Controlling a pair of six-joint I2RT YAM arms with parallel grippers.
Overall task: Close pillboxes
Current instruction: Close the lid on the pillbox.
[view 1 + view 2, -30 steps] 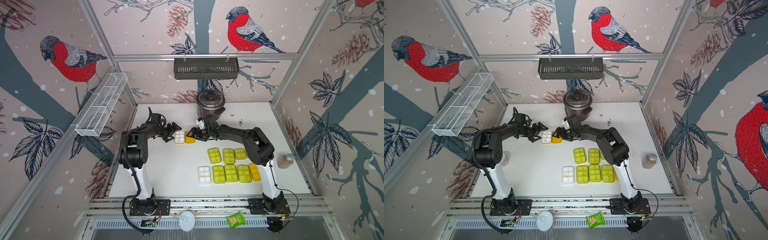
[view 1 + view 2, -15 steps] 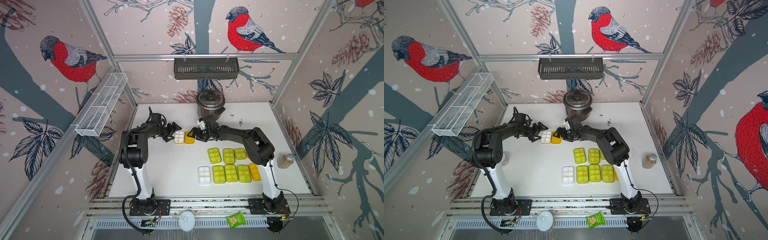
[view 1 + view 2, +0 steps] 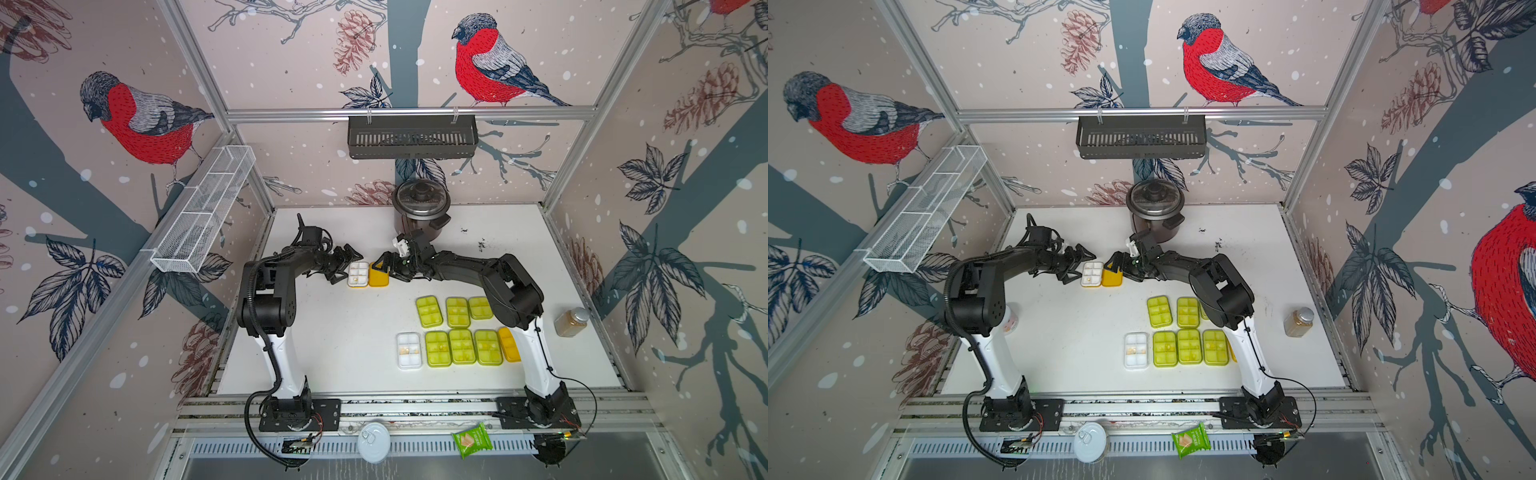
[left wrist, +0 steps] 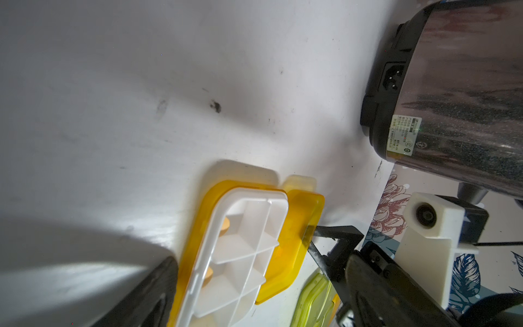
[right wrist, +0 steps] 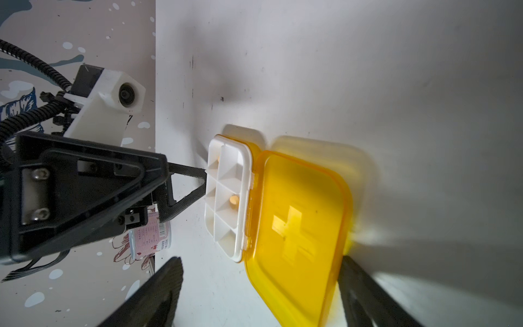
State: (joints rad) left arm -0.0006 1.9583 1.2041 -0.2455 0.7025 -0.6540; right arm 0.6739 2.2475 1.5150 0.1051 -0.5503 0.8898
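Arms (image 3: 291, 261) stretched low, L tool (image 3: 346, 268) spread at pillbox tray (image 3: 358, 274); R tool (image 3: 390, 268) spread astride yellow lid (image 3: 378, 277)

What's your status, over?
Left end effector open, against white six-compartment pillbox tray. Right end effector open, touching its translucent orange-yellow lid, unclosed. No obstruction.
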